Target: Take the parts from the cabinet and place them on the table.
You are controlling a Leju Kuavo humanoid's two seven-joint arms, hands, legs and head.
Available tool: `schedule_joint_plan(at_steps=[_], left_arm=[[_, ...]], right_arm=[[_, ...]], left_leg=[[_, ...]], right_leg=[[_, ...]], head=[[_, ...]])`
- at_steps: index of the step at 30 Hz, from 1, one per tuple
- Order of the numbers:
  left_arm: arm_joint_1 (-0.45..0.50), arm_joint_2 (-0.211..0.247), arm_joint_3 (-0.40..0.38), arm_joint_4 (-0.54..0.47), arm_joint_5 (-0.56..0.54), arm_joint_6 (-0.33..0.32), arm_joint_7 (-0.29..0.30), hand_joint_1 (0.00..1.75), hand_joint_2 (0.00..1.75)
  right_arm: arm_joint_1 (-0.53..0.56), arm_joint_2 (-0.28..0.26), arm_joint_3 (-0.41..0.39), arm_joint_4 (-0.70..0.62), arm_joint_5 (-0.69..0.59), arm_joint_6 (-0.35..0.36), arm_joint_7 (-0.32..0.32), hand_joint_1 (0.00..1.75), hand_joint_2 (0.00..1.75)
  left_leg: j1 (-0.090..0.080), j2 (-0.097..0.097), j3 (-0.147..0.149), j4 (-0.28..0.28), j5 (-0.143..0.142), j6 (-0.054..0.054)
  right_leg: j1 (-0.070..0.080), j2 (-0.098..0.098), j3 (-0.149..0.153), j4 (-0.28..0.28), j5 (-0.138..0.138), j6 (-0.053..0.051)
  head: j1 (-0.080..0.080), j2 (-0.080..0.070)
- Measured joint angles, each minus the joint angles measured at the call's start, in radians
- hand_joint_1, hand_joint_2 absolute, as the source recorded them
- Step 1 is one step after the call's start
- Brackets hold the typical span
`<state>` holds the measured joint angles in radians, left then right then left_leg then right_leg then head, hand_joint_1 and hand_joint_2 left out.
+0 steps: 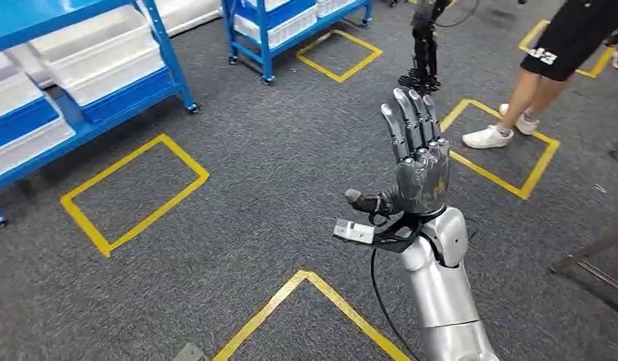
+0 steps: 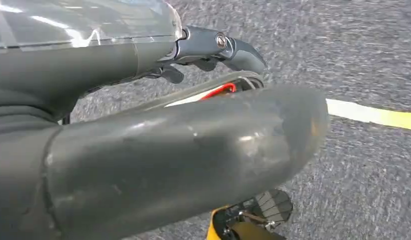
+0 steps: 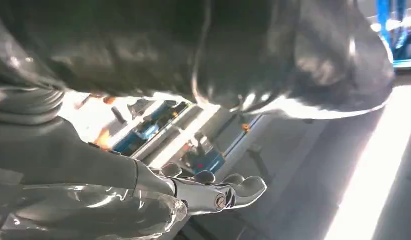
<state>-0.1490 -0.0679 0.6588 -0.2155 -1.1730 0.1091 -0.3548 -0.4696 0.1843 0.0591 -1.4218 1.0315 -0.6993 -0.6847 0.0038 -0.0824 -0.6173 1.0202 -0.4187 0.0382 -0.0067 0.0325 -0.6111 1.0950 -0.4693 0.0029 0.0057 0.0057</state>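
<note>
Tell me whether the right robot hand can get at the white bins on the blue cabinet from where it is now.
Probably not. The right robot hand is raised, open and empty over bare carpet, while the white bins sit on the blue cabinet far off to the left. Nothing blocks the way; the robot would likely need to walk closer.

**A robot test floor set up like a warehouse**

You are looking down at a workshop or lab floor laid out for handling drills. Grey carpet (image 1: pixel 276 150) covers the ground, and yellow tape squares (image 1: pixel 133 192) mark standing spots on it. Blue metal racks on wheels (image 1: pixel 167 56) stand along the far side, their shelves loaded with white plastic bins (image 1: pixel 103 64). A second blue rack (image 1: pixel 268 30) stands further back. A person in dark shorts and white trainers (image 1: pixel 488 137) stands inside one taped square, beside a black robot arm hanging down.
</note>
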Motion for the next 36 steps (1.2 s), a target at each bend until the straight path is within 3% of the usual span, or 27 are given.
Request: schedule_joint_plan(at_steps=[1, 2, 5, 6, 7, 8, 10, 11, 12, 13, 15, 16, 17, 20, 21, 22, 23, 24, 26, 27, 28, 29, 30, 31, 32, 34, 36], left_arm=[[0.0, -0.001, 0.0, 0.0, 0.0, 0.0, 0.0, 0.0, 0.0], [-0.002, 0.0, 0.0, 0.0, 0.0, 0.0, 0.003, 0.0, 0.0], [0.009, 0.002, 0.002, 0.0, -0.003, -0.002, 0.008, 0.0, 0.0], [0.013, 0.008, 0.003, 0.0, -0.005, -0.002, 0.01, 0.0, 0.0], [0.017, 0.007, 0.003, 0.0, -0.008, -0.002, 0.011, 0.0, 0.0], [0.016, 0.007, 0.003, 0.0, -0.011, -0.002, 0.015, 0.0, 0.0], [0.015, 0.008, 0.003, 0.0, -0.014, -0.002, 0.016, 0.0, 0.0], [0.017, 0.008, 0.004, 0.0, -0.014, -0.003, 0.016, 0.0, 0.0], [0.021, 0.009, 0.005, 0.0, -0.013, -0.003, 0.015, 0.0, 0.0], [0.024, 0.011, 0.007, 0.0, -0.013, -0.003, 0.012, 0.0, 0.0], [0.022, 0.015, 0.009, 0.0, -0.012, -0.002, 0.006, 0.0, 0.0], [0.019, 0.016, 0.01, 0.0, -0.011, -0.001, 0.004, 0.0, 0.0], [0.013, 0.016, 0.011, 0.0, -0.011, -0.002, 0.002, 0.0, 0.0], [0.01, 0.017, 0.017, 0.0, -0.011, -0.002, 0.0, 0.0, 0.0], [0.011, 0.017, 0.018, 0.0, -0.011, -0.002, -0.002, 0.0, 0.0], [0.012, 0.014, 0.018, 0.0, -0.011, -0.002, -0.003, 0.0, 0.0], [0.009, 0.012, 0.018, 0.0, -0.011, -0.002, -0.002, 0.0, 0.0], [0.005, 0.012, 0.018, 0.0, -0.011, -0.002, -0.002, 0.0, 0.0], [0.004, 0.011, 0.018, 0.0, -0.012, -0.001, -0.002, 0.0, 0.0], [0.005, 0.011, 0.019, 0.0, -0.013, -0.001, -0.001, 0.0, 0.0], [0.007, 0.011, 0.019, 0.0, -0.013, 0.0, 0.001, 0.0, 0.0], [0.009, 0.011, 0.019, 0.0, -0.013, 0.0, 0.002, 0.0, 0.0], [0.008, 0.011, 0.019, 0.0, -0.013, 0.002, 0.004, 0.0, 0.0], [0.008, 0.01, 0.019, 0.0, -0.013, 0.003, 0.004, 0.0, 0.0], [0.004, 0.01, 0.02, 0.0, -0.013, 0.003, 0.004, 0.0, 0.0], [0.003, 0.01, 0.021, 0.0, -0.013, 0.007, 0.004, 0.0, 0.0], [0.01, 0.011, 0.024, 0.0, -0.013, 0.008, 0.005, 0.0, 0.0]], right_arm=[[-0.001, 0.0, -0.002, 0.002, 0.0, 0.0, 0.0, 0.0, 0.0], [-0.002, 0.001, -0.011, 0.006, 0.0, 0.0, -0.001, 0.0, 0.0], [-0.003, 0.005, -0.028, 0.016, 0.009, 0.0, -0.003, 0.0, 0.0], [-0.003, 0.008, -0.032, 0.019, 0.01, 0.0, -0.003, 0.0, 0.0], [-0.003, 0.013, -0.037, 0.021, 0.013, 0.0, -0.003, 0.0, 0.0], [-0.003, 0.016, -0.042, 0.024, 0.015, 0.0, -0.003, 0.0, 0.0], [0.004, 0.016, -0.059, 0.034, 0.019, 0.0, -0.003, 0.0, 0.0], [0.008, 0.016, -0.064, 0.037, 0.022, 0.0, -0.003, 0.0, 0.0], [0.014, 0.016, -0.068, 0.042, 0.025, 0.0, -0.003, 0.0, 0.0], [0.017, 0.017, -0.071, 0.046, 0.026, 0.0, -0.003, 0.0, 0.0], [0.016, 0.017, -0.077, 0.052, 0.021, 0.0, -0.003, 0.0, 0.0], [0.015, 0.019, -0.081, 0.055, 0.014, 0.0, -0.003, 0.0, 0.0], [0.013, 0.019, -0.087, 0.058, 0.013, 0.0, -0.003, 0.0, 0.0], [0.001, 0.019, -0.096, 0.072, 0.022, 0.0, -0.003, 0.0, 0.0], [-0.008, 0.019, -0.098, 0.079, 0.027, 0.0, -0.003, 0.0, 0.0], [-0.016, 0.019, -0.105, 0.086, 0.029, 0.0, -0.003, 0.0, 0.0], [-0.022, 0.019, -0.11, 0.091, 0.029, 0.0, -0.003, 0.0, 0.0], [-0.026, 0.019, -0.119, 0.1, 0.029, 0.0, -0.003, 0.0, 0.0], [-0.025, 0.018, -0.131, 0.119, 0.029, 0.0, -0.003, 0.0, 0.0], [-0.025, 0.017, -0.137, 0.128, 0.029, 0.0, -0.003, 0.0, 0.0], [-0.026, 0.017, -0.142, 0.135, 0.033, 0.0, -0.003, 0.0, 0.0], [-0.029, 0.017, -0.143, 0.14, 0.034, 0.0, -0.003, 0.0, 0.0], [-0.033, 0.017, -0.146, 0.144, 0.036, 0.0, -0.003, 0.0, 0.0], [-0.037, 0.017, -0.15, 0.149, 0.036, 0.0, -0.003, 0.0, 0.0], [-0.039, 0.016, -0.153, 0.155, 0.037, 0.0, -0.003, 0.0, 0.0], [-0.038, 0.016, -0.16, 0.162, 0.039, 0.0, -0.003, 0.0, 0.0], [-0.041, 0.016, -0.162, 0.167, 0.041, 0.0, -0.003, 0.0, 0.0]], left_leg=[[0.003, -0.008, -0.007, 0.0, 0.001, -0.002], [0.001, -0.023, -0.016, 0.007, 0.003, -0.009], [0.011, -0.057, -0.023, -0.004, 0.014, -0.032], [0.011, -0.051, -0.023, -0.007, 0.008, -0.033], [0.006, 0.003, -0.031, 0.018, -0.008, -0.036], [0.008, 0.043, -0.057, 0.076, -0.043, -0.044], [0.014, 0.068, -0.129, 0.224, -0.109, -0.056], [0.016, 0.07, -0.15, 0.268, -0.121, -0.06], [0.017, 0.073, -0.154, 0.277, -0.111, -0.065], [0.017, 0.077, -0.131, 0.236, -0.081, -0.066], [0.017, 0.097, -0.041, 0.078, -0.008, -0.062], [0.013, 0.139, -0.003, 0.005, 0.001, -0.056], [-0.001, 0.145, 0.005, -0.009, -0.004, -0.045], [-0.004, 0.112, -0.004, -0.006, -0.004, -0.028], [0.004, 0.101, 0.006, -0.018, 0.004, -0.017], [0.005, 0.094, 0.007, -0.022, 0.006, -0.014], [0.006, 0.09, 0.006, -0.023, 0.007, -0.007], [0.006, 0.081, 0.005, -0.023, 0.008, -0.002], [0.005, 0.056, 0.004, -0.021, 0.008, -0.001], [0.005, 0.044, 0.004, -0.02, 0.007, -0.001], [0.005, 0.03, 0.005, -0.018, 0.007, -0.002], [0.006, 0.017, 0.005, -0.014, 0.005, -0.004], [0.007, 0.003, 0.004, -0.007, 0.002, -0.008], [0.008, -0.008, 0.0, -0.001, -0.002, -0.013], [0.004, -0.017, -0.008, 0.005, -0.004, -0.018], [0.01, -0.037, -0.018, 0.007, 0.003, -0.031], [0.014, -0.063, -0.022, 0.002, 0.006, -0.044]], right_leg=[[-0.005, 0.053, 0.018, -0.039, -0.006, -0.006], [-0.006, 0.06, 0.022, -0.064, -0.003, -0.006], [0.003, 0.029, 0.023, -0.065, -0.003, -0.012], [-0.012, 0.01, 0.032, -0.082, 0.005, -0.021], [-0.008, 0.002, 0.04, -0.091, 0.008, -0.024], [-0.007, -0.013, 0.043, -0.093, 0.007, -0.028], [-0.003, -0.045, 0.045, -0.091, 0.004, -0.032], [-0.002, -0.059, 0.045, -0.091, 0.003, -0.033], [-0.002, -0.074, 0.045, -0.091, 0.001, -0.032], [-0.002, -0.086, 0.046, -0.09, -0.001, -0.031], [-0.002, -0.108, 0.05, -0.087, -0.007, -0.026], [0.001, -0.118, 0.053, -0.085, -0.011, -0.021], [0.009, -0.125, 0.051, -0.079, -0.017, -0.014], [0.009, -0.153, 0.057, -0.084, -0.019, -0.003], [0.008, -0.156, 0.055, -0.08, -0.026, 0.005], [-0.001, -0.104, 0.051, -0.061, -0.044, 0.01], [-0.002, -0.069, 0.031, -0.019, -0.072, 0.011], [-0.002, -0.046, -0.009, 0.064, -0.115, 0.013], [-0.003, -0.035, -0.083, 0.209, -0.164, 0.017], [-0.004, -0.034, -0.097, 0.228, -0.155, 0.017], [-0.006, -0.033, -0.09, 0.2, -0.123, 0.018], [-0.009, -0.03, -0.063, 0.136, -0.076, 0.017], [-0.014, -0.015, -0.025, 0.047, -0.023, 0.018], [-0.021, 0.031, 0.004, -0.03, 0.005, 0.018], [-0.02, 0.06, 0.012, -0.042, -0.011, 0.017], [-0.018, 0.042, 0.014, -0.05, -0.011, 0.013], [-0.016, 0.022, 0.019, -0.055, -0.008, -0.002]], head=[[0.0, 0.0], [0.001, 0.0], [0.0, 0.0], [0.0, 0.0], [0.0, 0.0], [-0.003, 0.0], [-0.003, 0.0], [-0.003, 0.0], [-0.003, 0.0], [-0.003, 0.0], [-0.003, 0.0], [-0.003, 0.0], [-0.003, 0.0], [-0.002, 0.0], [-0.001, 0.0], [-0.002, 0.0], [-0.001, 0.0], [-0.001, 0.0], [-0.001, 0.0], [-0.001, 0.0], [-0.001, 0.0], [-0.001, 0.0], [-0.001, 0.0], [-0.001, 0.0], [-0.002, 0.0], [-0.001, 0.0], [-0.001, 0.0]])
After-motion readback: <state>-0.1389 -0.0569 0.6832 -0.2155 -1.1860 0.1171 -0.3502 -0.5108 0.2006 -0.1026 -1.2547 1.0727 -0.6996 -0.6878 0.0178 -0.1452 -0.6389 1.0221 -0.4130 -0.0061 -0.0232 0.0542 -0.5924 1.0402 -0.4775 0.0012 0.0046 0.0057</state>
